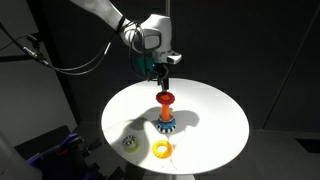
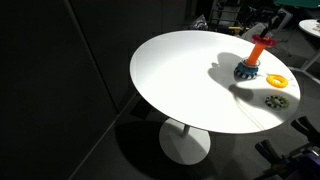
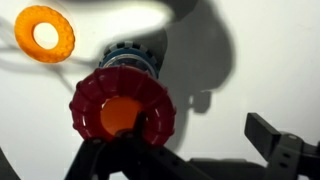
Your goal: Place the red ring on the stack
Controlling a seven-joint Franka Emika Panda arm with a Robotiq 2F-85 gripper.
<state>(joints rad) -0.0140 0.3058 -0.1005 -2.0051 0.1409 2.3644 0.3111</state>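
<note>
The red ring (image 1: 165,99) sits at the top of the orange peg of the stack (image 1: 164,113), whose blue gear-like ring (image 1: 164,126) lies at its base. Both also show in an exterior view, the red ring (image 2: 262,42) above the stack (image 2: 250,62). In the wrist view the red ring (image 3: 90,108) encircles the orange peg tip (image 3: 118,116). My gripper (image 3: 200,138) hangs just above the peg (image 1: 164,82). Its fingers are spread wide: one finger is at the ring's rim, the other is far off to the side. It holds nothing.
A yellow ring (image 1: 162,150) (image 3: 45,34) and a smaller green ring (image 1: 130,142) lie on the round white table (image 1: 215,115) near its front edge. The room around is dark. The table edge is well behind the stack (image 2: 290,45).
</note>
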